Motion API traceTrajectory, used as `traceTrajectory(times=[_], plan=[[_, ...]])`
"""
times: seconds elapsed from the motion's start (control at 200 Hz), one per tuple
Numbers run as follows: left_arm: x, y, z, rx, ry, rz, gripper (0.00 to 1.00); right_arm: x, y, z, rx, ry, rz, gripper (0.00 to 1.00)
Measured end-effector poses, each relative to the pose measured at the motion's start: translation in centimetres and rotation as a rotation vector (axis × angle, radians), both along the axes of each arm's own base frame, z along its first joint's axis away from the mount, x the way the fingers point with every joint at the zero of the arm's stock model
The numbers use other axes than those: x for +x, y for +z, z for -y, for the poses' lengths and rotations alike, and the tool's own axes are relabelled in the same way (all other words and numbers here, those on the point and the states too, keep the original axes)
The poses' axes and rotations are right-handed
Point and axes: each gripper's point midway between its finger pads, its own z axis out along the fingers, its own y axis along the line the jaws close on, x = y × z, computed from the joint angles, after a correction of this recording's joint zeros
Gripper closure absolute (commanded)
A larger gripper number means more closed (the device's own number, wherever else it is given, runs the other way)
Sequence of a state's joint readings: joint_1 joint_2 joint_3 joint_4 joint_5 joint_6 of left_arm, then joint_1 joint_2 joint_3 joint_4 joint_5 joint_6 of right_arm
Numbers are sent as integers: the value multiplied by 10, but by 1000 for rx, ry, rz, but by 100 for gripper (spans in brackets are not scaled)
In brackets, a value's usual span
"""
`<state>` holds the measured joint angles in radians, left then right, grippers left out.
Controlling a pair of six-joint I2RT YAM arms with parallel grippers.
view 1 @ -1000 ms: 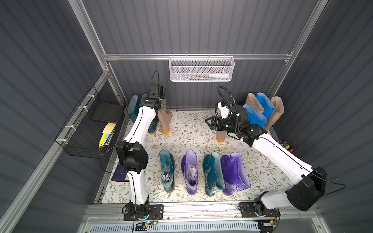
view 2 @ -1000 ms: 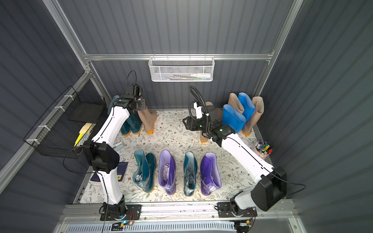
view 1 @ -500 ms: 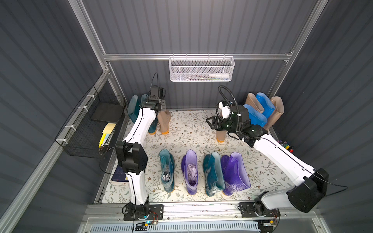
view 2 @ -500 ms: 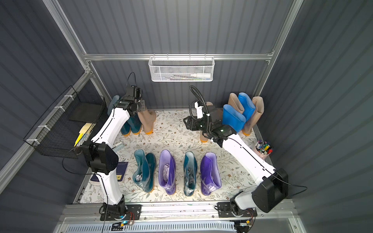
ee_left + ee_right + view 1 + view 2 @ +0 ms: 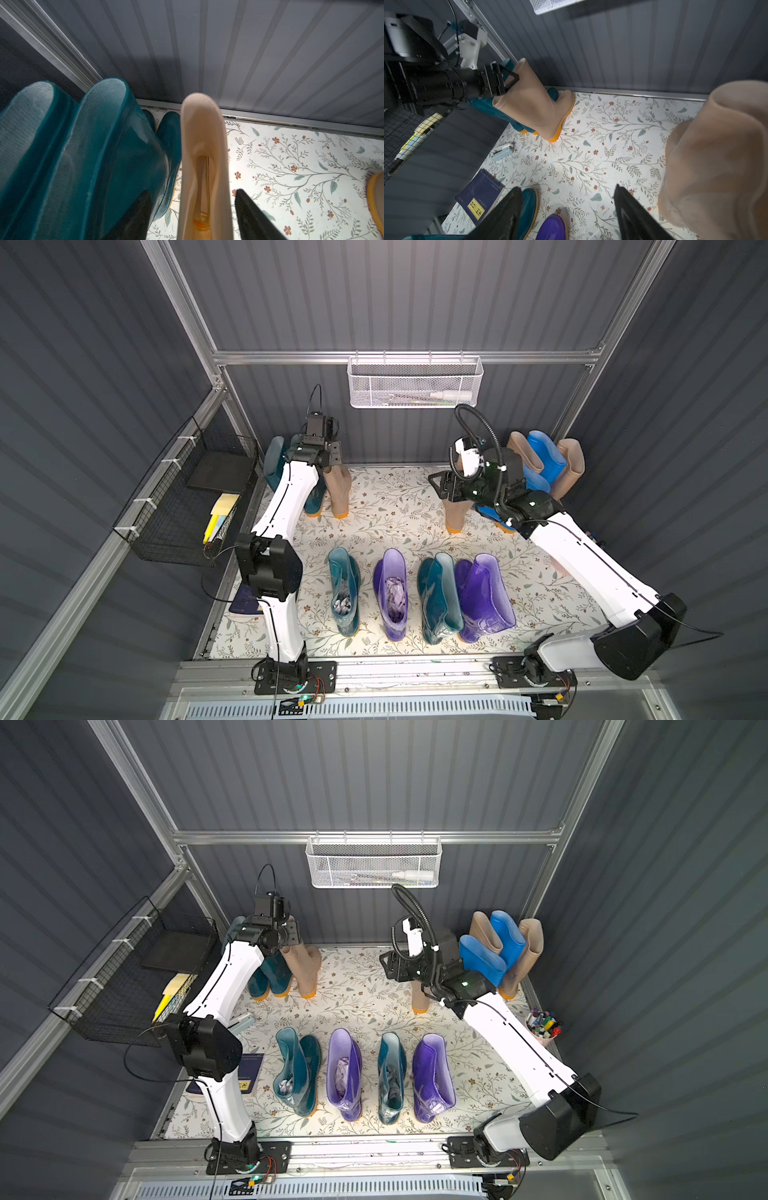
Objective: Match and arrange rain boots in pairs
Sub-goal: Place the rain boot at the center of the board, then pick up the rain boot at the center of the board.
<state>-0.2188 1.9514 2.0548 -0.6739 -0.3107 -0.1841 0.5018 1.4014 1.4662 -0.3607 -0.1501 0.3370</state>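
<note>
Both top views give you four teal boots [image 5: 347, 572], four beige boots [image 5: 338, 489], two blue boots [image 5: 544, 456] and two purple boots [image 5: 482, 597], only a top view shows the marker cup [image 5: 542, 1029], the left wrist view shows the left gripper [image 5: 192, 192] spread astride one beige boot [image 5: 203, 145], and the right wrist view shows the right gripper [image 5: 567, 187] spread and empty, just beside another beige boot [image 5: 716, 155].

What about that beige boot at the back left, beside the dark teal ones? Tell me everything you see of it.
The beige boot is tall, smooth, rubbery-looking, with an orange sole. It stands upright on the floral mat, toe toward the back wall, close beside the dark teal boots; contact there is unclear. Its top opening looks narrow. The open left gripper straddles that top, a gap showing beside one finger.
</note>
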Motion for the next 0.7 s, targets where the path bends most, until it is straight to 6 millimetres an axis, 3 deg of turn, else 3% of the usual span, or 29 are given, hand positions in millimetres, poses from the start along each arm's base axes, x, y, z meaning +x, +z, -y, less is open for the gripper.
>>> traceTrajectory(times=[0.24,0.455,0.575,0.7], plan=[[-14,37,6,-53,-39,66,26,12,17,27,-44,-42,26,25],[-42,91,15,-117,-112,176,24,23,7,52,-107,-93,-6,21],[-61,110,26,-145,-166,209,22,28,2,68,-149,-135,-26,21],[-78,118,52,-165,-243,219,20,32,-4,84,-185,-177,-48,21]])
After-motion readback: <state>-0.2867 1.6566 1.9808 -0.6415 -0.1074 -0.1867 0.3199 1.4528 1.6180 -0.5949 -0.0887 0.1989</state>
